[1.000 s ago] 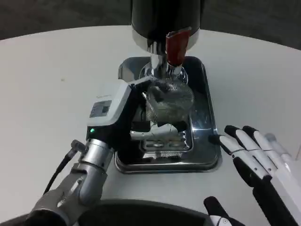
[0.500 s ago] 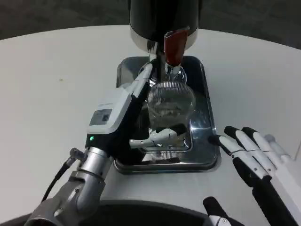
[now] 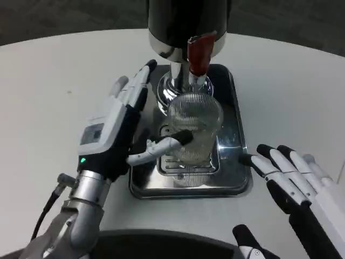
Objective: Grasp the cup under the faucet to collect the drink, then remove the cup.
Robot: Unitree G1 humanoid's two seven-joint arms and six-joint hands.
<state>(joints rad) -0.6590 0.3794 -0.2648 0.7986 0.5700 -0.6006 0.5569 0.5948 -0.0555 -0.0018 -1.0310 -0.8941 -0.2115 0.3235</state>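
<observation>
Under the red tap lever [image 3: 198,53] of the dark dispenser [image 3: 188,24] stands the clear ribbed cup [image 3: 195,127], upright on the slotted grate of the steel drip tray [image 3: 237,181] — just to the right of the left hand [image 3: 116,132]. That hand hovers over the tray's left edge with its fingers [image 3: 133,86] stretched forward and apart, reaching up alongside the dispenser's chrome base, while its thumb [image 3: 161,147] points across to the right, the black tip lying against the cup's front wall or just short of it; whether it actually touches cannot be told. Nothing is clasped in the palm, and the long fingers stay clear of the glass on its left. A small green light glows on the back of the wrist. Well away from the cup, beyond the tray's lower right corner, the right hand [image 3: 294,186] lies over the white table [image 3: 48,97] with its fingers spread and empty — their black tips point toward the tray's right rim, near it but apart from it.
</observation>
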